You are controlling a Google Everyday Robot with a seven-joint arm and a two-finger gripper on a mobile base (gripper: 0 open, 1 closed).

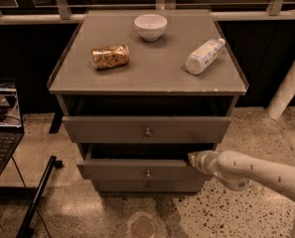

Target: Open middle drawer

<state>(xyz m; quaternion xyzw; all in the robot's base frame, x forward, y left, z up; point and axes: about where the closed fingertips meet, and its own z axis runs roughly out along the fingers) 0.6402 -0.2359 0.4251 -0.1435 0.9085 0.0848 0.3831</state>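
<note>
The grey cabinet (147,78) has three drawers. The middle drawer (117,169) has a low flat front and a small round metal knob (148,173). It stands partly pulled out, with a dark gap showing above its front. My gripper (192,158) is at the right end of the middle drawer's top edge and touches the front panel there. My white arm (256,170) reaches in from the lower right. The top drawer (112,129) also stands a little way out. The bottom drawer (122,186) is mostly hidden under the middle one.
On the cabinet top lie a white bowl (150,26), a crushed gold can (110,56) and a white plastic bottle (203,56). An open laptop (2,123) sits at the left. A black pole (37,197) lies on the speckled floor. A white post (288,86) stands at the right.
</note>
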